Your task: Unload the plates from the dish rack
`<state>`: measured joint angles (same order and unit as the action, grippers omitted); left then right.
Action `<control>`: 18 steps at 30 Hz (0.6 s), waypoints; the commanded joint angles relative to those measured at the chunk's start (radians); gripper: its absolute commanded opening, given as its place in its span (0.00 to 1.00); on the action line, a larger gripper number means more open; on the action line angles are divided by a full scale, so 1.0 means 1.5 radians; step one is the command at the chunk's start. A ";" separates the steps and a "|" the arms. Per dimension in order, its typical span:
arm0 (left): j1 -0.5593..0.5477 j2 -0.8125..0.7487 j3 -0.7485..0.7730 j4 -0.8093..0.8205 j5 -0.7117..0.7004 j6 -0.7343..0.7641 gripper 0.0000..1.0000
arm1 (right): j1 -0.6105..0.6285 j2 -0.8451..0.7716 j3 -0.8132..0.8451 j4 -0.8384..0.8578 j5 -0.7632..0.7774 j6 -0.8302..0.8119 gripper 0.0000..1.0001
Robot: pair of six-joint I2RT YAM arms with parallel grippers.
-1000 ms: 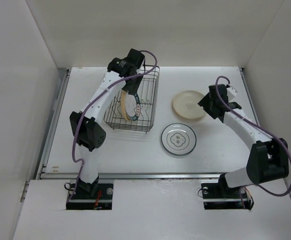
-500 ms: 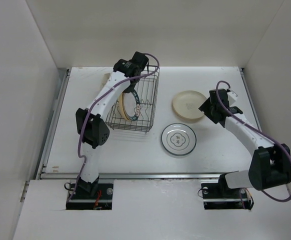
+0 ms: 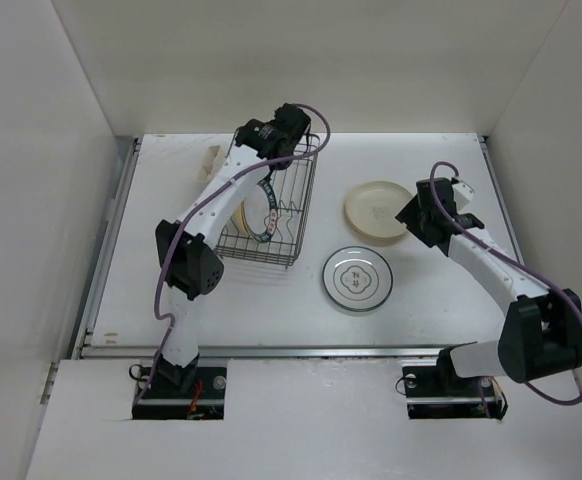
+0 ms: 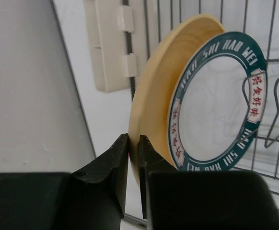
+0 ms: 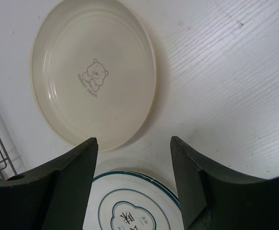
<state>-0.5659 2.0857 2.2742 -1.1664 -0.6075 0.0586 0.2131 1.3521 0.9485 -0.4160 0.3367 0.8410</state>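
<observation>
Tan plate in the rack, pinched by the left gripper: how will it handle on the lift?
Probably rigid: the tan plate stands on edge, unbent. The left gripper pinches only its thin rim, so it may pivot or slip. The green-rimmed plate sits close beside it and could tip when it leaves.

Rim of the green-rimmed plate [image 4: 216,103], right half of the left wrist view, in front of the tan plate [image 4: 151,110]: white capitals on the green band, "SHI HAO WEI" over the top arc, "HAO SHI HAO WEI" round the lower arc.
White panels on that band, left and right: red Chinese characters, too fine for me to read.
Centre of the cream plate [image 5: 94,72], upper left of the right wrist view: "SWEET BEAR" in small slanted capitals under a little bear drawing.
White plate [image 5: 134,211], bottom edge of that view: a green Chinese character inside a cloud outline, cut off by the frame.
Overhead view: that plate's centre mark is too small to read.
</observation>
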 commanded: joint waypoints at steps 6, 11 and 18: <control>-0.053 -0.104 -0.003 0.191 -0.258 0.128 0.00 | 0.012 -0.029 0.022 -0.006 0.023 -0.022 0.68; -0.068 -0.111 -0.003 0.285 -0.306 0.198 0.00 | 0.025 -0.053 0.022 0.023 -0.004 -0.057 0.68; -0.081 -0.151 -0.003 0.353 -0.293 0.214 0.00 | 0.037 -0.143 -0.046 0.213 -0.241 -0.157 0.77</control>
<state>-0.6754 1.9537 2.2650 -0.7368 -1.0183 0.3542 0.2562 1.1942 0.9169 -0.2886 0.1722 0.6903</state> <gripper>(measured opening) 0.046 0.753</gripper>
